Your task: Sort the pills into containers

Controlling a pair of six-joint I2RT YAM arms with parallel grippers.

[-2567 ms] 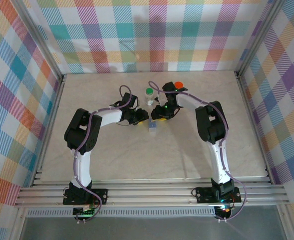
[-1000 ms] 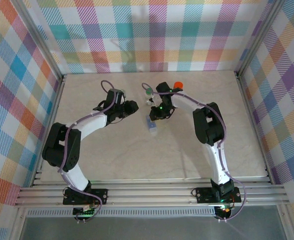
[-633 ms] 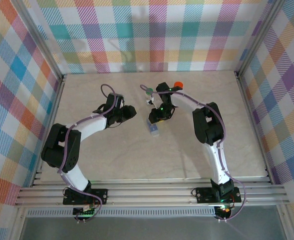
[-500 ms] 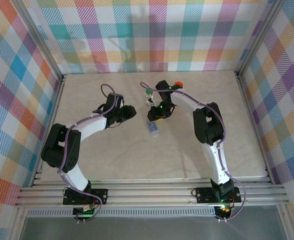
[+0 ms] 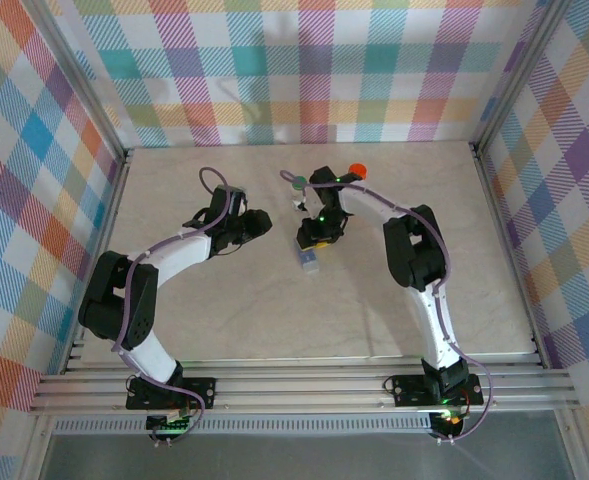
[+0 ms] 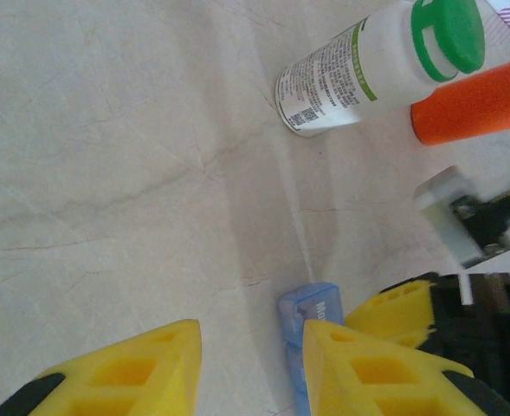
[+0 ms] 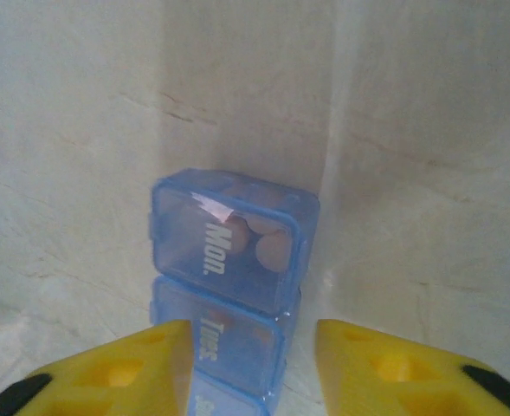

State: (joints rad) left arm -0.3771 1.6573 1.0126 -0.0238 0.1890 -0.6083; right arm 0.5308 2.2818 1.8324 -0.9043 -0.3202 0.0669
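A blue weekly pill organizer [image 7: 229, 243] lies flat on the table, lids closed, with tan pills [image 7: 270, 249] showing through its "Mon." lid. My right gripper [image 7: 253, 328] hovers just over it, open, with a yellow finger on either side of the "Tues." cell and nothing gripped. In the top view the organizer [image 5: 310, 259] sits just below the right gripper [image 5: 313, 242]. My left gripper [image 5: 263, 223] stands to the organizer's left. Its fingers are apart and empty in the left wrist view, where the organizer's end [image 6: 311, 308] peeks past its right finger [image 6: 367, 364].
A white bottle with a green cap [image 6: 358, 69] stands upright beyond the organizer, next to an orange-capped container [image 6: 475, 100]. From above, the green-capped bottle [image 5: 296, 184] and the orange cap [image 5: 355, 168] sit behind the right gripper. Plaid walls enclose the marble table [image 5: 224, 310].
The left arm has drawn back to the left, away from the organizer, and now holds still. The right gripper has shifted slightly over the organizer.
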